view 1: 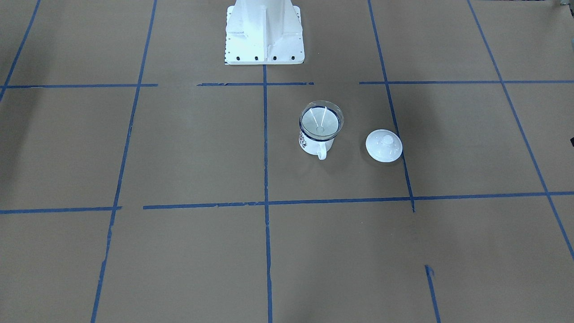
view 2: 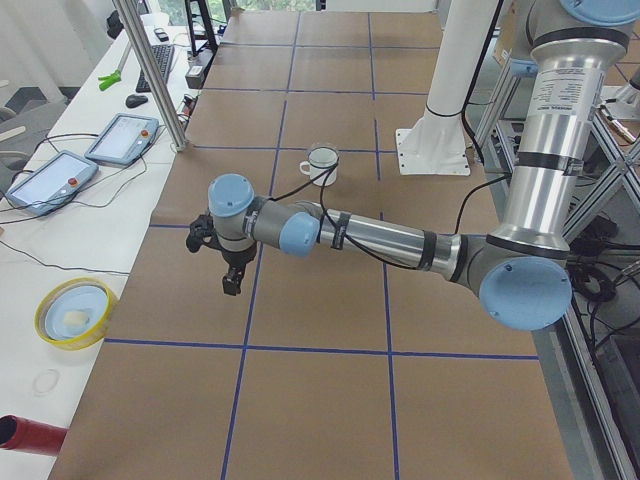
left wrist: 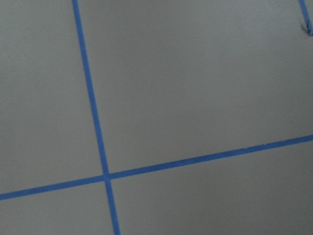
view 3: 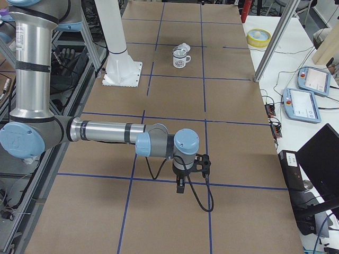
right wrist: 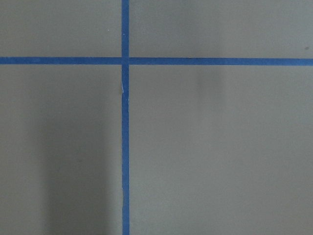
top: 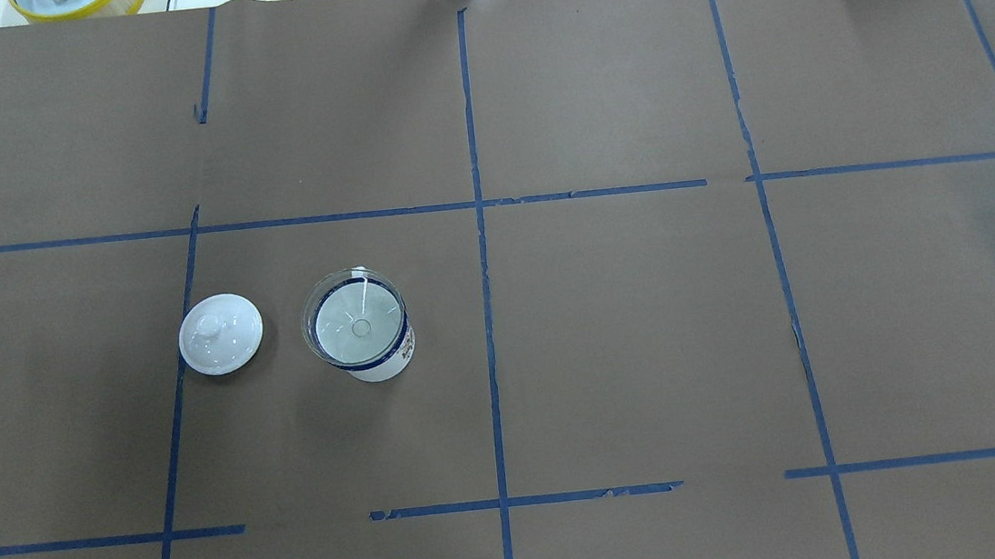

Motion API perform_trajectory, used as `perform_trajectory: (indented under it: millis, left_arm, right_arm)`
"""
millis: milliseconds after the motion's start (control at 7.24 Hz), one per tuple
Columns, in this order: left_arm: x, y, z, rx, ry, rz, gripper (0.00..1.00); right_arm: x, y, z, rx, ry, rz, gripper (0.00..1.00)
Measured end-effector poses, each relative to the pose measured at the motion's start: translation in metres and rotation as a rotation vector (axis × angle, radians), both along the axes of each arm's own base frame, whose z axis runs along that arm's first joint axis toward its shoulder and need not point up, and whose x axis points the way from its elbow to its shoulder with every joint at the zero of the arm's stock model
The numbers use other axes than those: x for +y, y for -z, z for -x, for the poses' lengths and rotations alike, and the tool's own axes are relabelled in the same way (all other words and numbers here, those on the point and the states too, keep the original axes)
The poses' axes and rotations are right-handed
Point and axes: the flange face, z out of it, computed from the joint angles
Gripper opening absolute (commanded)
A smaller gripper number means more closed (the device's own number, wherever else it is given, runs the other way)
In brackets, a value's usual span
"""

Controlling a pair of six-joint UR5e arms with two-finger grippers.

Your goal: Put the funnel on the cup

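The clear funnel (view 1: 321, 119) sits upright in the mouth of the white mug (view 1: 314, 146) with the dark blue rim, its handle facing away from the robot. In the overhead view the funnel (top: 357, 316) covers the cup (top: 391, 363), left of the table's centre line. Both arms are far from it. My left gripper (view 2: 232, 285) hangs over the table's left end, seen only in the exterior left view. My right gripper (view 3: 181, 186) hangs over the right end, seen only in the exterior right view. Both are open. Both wrist views show only paper and tape.
A round white domed lid (top: 221, 333) with a knob lies on the paper beside the cup, on its outer left side. The base of a white stand (view 1: 264, 31) stands at the table's near edge. A yellow bowl (top: 78, 0) and tablets (view 2: 50, 180) lie off the table.
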Motion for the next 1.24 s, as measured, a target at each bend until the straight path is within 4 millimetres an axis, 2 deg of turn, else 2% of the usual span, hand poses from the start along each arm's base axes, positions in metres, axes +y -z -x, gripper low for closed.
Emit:
perform_trajectory:
  millis: [276,553,829,1244]
  left_arm:
    - [0.042,-0.047,0.022,-0.018,-0.042,0.013,1.00]
    - [0.068,-0.075,0.045,-0.025,-0.044,0.083,1.00]
    - [0.079,-0.083,0.068,-0.027,-0.002,0.129,1.00]
    - [0.082,-0.082,0.077,-0.035,0.018,0.137,1.00]
  right_arm:
    - [0.000,0.000,0.000,0.000,0.000,0.000,1.00]
    - [0.000,0.000,0.000,0.000,0.000,0.000,1.00]
    - [0.000,0.000,0.000,0.000,0.000,0.000,1.00]
    - [0.000,0.000,0.000,0.000,0.000,0.000,1.00]
